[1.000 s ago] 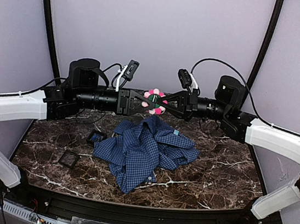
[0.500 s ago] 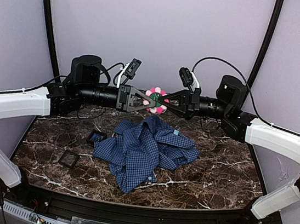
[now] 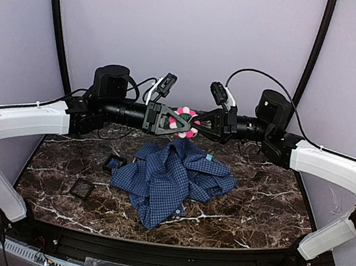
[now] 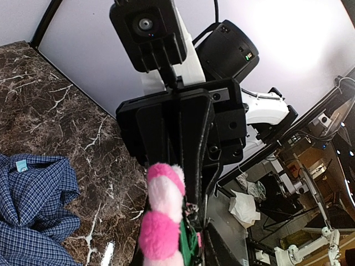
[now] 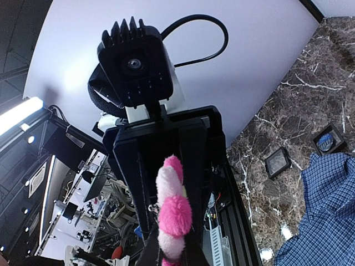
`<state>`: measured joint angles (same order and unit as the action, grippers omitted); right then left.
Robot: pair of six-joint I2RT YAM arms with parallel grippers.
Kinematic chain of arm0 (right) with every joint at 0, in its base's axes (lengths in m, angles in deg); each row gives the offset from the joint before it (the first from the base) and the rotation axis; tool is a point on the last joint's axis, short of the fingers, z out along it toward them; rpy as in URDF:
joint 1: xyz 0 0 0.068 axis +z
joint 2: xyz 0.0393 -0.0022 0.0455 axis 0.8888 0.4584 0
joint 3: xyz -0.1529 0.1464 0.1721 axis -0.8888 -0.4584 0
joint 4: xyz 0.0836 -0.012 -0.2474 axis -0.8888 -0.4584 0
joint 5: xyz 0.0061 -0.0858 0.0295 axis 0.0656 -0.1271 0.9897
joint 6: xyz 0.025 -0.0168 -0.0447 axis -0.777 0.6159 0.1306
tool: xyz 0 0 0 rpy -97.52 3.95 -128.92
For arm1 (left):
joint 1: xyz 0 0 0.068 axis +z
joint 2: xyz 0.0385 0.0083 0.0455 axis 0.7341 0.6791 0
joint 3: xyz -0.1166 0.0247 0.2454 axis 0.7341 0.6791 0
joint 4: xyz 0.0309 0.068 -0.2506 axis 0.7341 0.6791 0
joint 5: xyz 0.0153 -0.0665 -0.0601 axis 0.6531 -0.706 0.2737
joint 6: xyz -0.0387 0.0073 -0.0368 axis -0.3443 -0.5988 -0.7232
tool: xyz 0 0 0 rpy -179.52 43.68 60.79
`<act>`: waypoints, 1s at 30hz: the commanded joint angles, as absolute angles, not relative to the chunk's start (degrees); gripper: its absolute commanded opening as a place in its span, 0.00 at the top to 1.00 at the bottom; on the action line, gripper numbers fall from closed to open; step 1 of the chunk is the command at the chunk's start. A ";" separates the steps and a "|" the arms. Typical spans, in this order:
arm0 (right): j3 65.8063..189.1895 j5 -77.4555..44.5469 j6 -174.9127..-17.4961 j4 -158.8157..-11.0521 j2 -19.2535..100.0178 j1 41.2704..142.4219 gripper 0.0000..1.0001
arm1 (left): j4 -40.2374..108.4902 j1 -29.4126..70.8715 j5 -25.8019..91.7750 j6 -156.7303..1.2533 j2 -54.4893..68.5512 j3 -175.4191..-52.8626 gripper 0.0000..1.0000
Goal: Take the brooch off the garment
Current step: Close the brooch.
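We see the brooch (image 3: 183, 121) up in the air, off the garment (image 3: 166, 174). It's held above the rear-centre of the tabletop (image 3: 254, 202), between the left gripper (image 3: 173, 122) and the right gripper (image 3: 194, 123). The right gripper comes in from the right w/ jaws clamped tight on the brooch's right side. The left gripper comes in from the left, jaws narrow, tips over the brooch's middle. We can't tell whether they pinch it or only touch it.

Vs. a sec ago, the left arm has slid right, toward the centre, so its fingers sit closer in on the petals. Its round motor housing (image 3: 111, 79) is further right and a bit higher, and its wrist cam (image 3: 166, 84) has gone right w/ it. The right arm and the brooch have hardly shifted.

Both wrist views show the brooch edge-on. In the left wrist view we get fluffy pink and pale petals (image 4: 161, 216) w/ a bit of green beside them.

The garment lies crumpled mid-tabletop, just below the brooch, w/ its light-blue tag (image 3: 208, 157) at the rear right. It's in the same spot as before. Two small black square trays lie to its left. One tray (image 3: 115, 162) is just beside the cloth, and the other tray (image 3: 82, 189) is nearer the front-left, apart from it. Neither has moved.
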<state>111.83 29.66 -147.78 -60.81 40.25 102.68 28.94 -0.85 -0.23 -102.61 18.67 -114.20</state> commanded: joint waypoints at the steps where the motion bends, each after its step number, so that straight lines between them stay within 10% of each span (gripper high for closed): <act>1: 111.85 31.97 -147.49 -62.08 41.57 104.27 1.00 | 28.39 -1.72 -1.82 -102.09 19.63 -115.84 0.76; 22: 110.64 31.76 -148.41 -60.31 41.11 104.27 1.00 | 28.67 -1.42 2.69 -101.70 15.71 -112.88 0.63; 30: 110.29 30.84 -149.33 -58.91 41.03 104.21 1.00 | 29.24 -1.38 4.63 -102.50 13.18 -110.77 0.32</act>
